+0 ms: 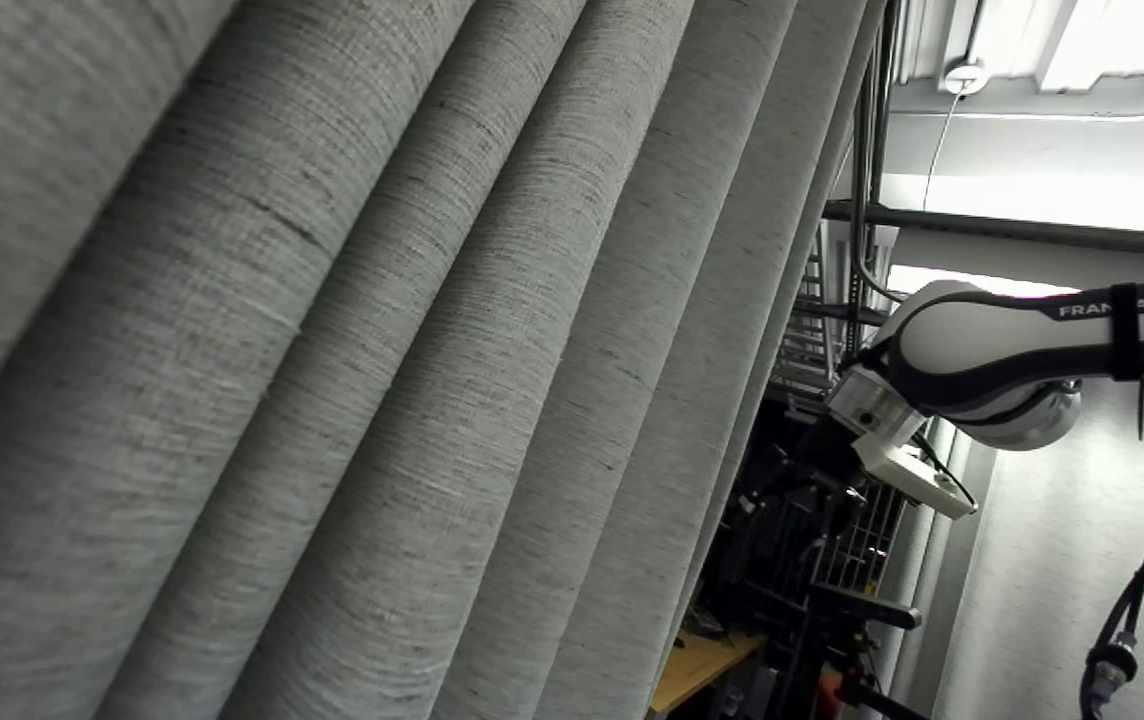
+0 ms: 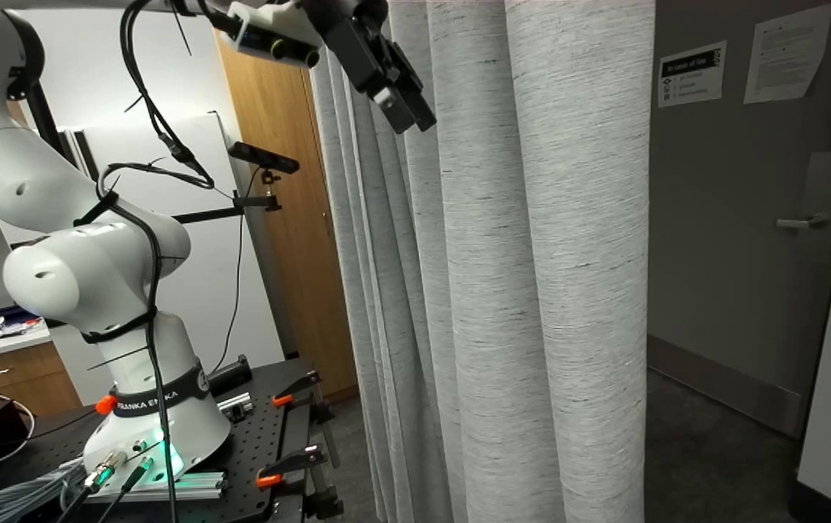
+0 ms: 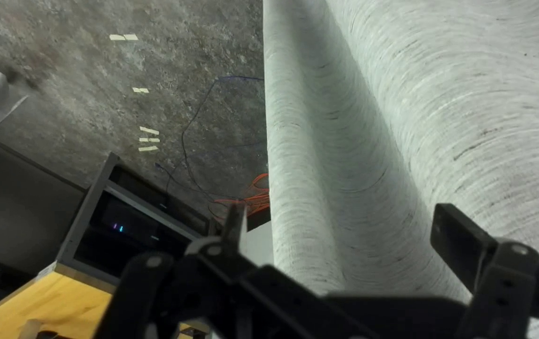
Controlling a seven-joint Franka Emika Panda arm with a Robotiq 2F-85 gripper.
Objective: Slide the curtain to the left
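Black two-fingered gripper (image 3: pixel 340 223), jaws wide apart, facing a deeply pleated, very large grey woven-fabric curtain (image 2: pixel 488 290).

Wrist view: curtain fills most of the right half, its outermost visible fold running top to bottom mid-frame, between the jaws as pictured; cannot tell whether cloth is in the gap or just beyond. Looks ungripped. In an exterior view it hangs upright from centre to right of centre, gripper overlapping its upper left. Judgement: long axis vertical, so the pull runs sideways across the pleats; jaws probably want closing on that fold first.
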